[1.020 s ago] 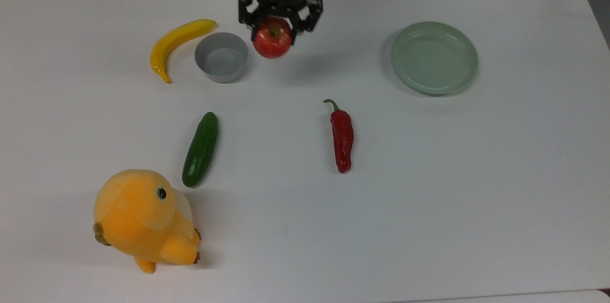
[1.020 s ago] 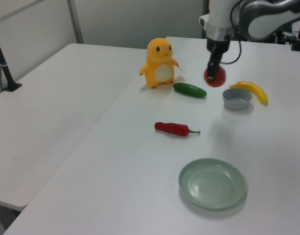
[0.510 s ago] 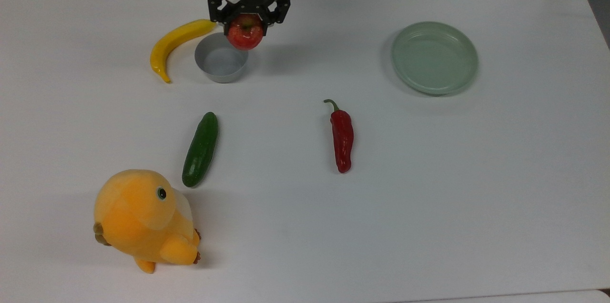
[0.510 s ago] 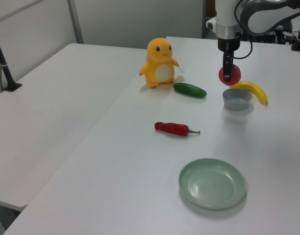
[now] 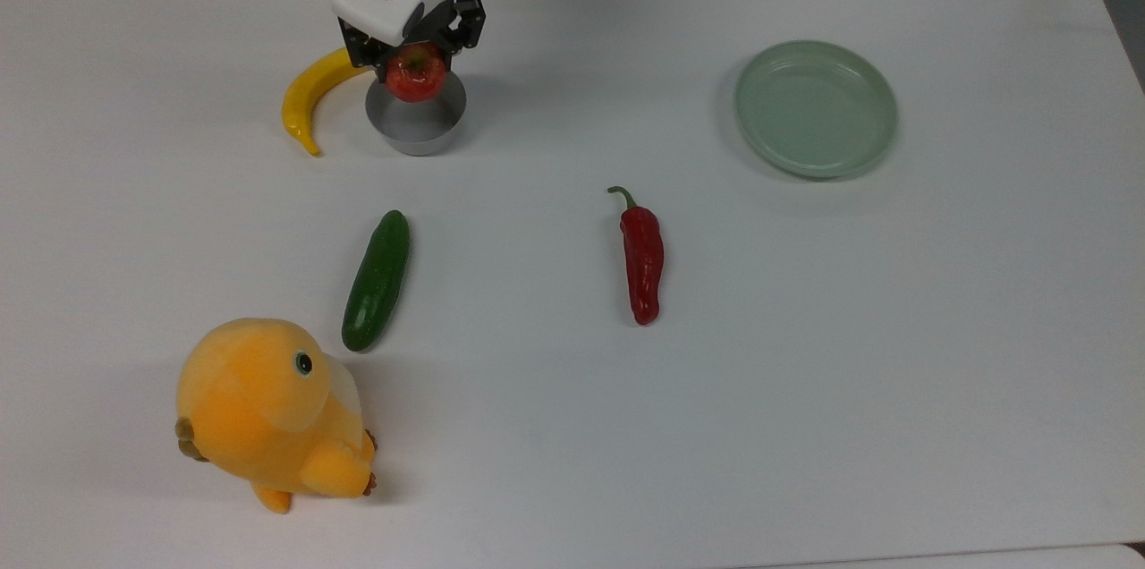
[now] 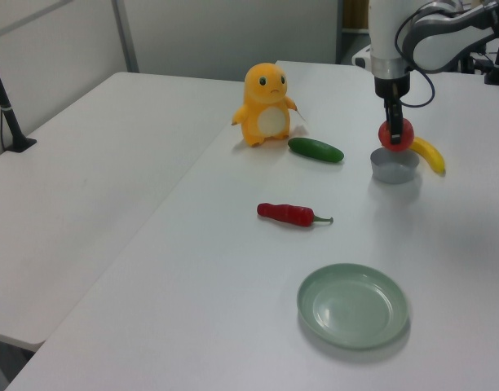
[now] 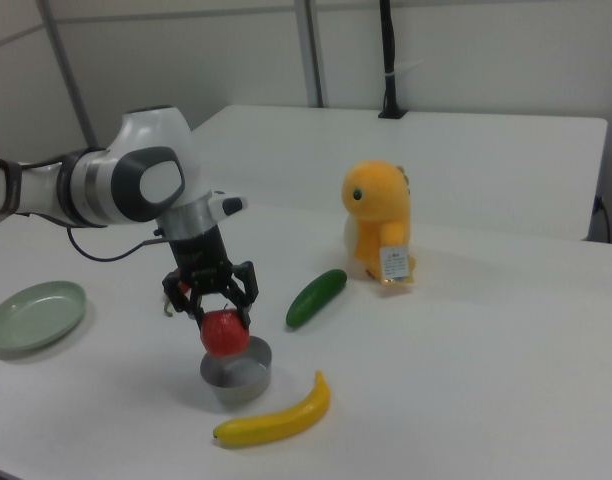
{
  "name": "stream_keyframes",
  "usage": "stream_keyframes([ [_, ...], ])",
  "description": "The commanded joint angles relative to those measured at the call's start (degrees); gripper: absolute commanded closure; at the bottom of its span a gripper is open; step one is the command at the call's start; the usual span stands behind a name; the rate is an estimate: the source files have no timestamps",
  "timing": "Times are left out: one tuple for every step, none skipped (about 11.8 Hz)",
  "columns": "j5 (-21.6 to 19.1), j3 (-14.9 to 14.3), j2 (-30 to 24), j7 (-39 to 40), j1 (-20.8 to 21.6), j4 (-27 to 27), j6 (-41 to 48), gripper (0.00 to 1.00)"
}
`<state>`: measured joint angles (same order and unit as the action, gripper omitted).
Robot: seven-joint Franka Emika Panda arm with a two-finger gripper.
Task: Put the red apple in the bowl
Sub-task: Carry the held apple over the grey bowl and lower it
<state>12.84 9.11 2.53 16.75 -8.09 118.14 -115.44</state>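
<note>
The red apple [image 5: 415,73] [image 6: 395,135] [image 7: 225,333] hangs just above the small grey bowl [image 5: 417,127] [image 6: 394,166] [image 7: 236,375], over its far rim in the top view. My gripper [image 5: 413,61] [image 7: 214,311] is shut on the apple, with black fingers at either side of it. In the right view the apple's underside sits at about the level of the bowl's rim. The bowl's inside is partly hidden by the apple in the top view.
A yellow banana [image 5: 309,100] lies touching distance left of the bowl in the top view. A cucumber [image 5: 377,279], a red chili pepper [image 5: 642,258], an orange plush toy [image 5: 266,412] and a pale green plate [image 5: 815,107] lie on the white table.
The gripper has carried the apple leftward in the top view, from beside the bowl's right to over the bowl, and it now sits lower.
</note>
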Motion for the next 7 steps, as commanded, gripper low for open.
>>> stream_keyframes([
  [-0.3,0.3,0.3,4.1,-0.2,1.7,-1.9,0.64],
  [-0.3,0.4,0.5,4.1,-0.1,1.7,-2.0,0.49],
  [-0.3,0.3,0.9,4.0,-0.1,1.6,-2.0,0.33],
  [-0.3,0.4,1.2,4.0,-0.1,1.5,-2.0,0.23],
  [-0.3,0.4,1.2,3.9,-0.1,1.3,-2.0,0.11],
  [-0.3,0.3,1.3,3.6,0.1,1.3,-2.0,0.0],
  [-0.4,0.3,1.3,3.6,0.1,1.2,-2.0,0.0],
])
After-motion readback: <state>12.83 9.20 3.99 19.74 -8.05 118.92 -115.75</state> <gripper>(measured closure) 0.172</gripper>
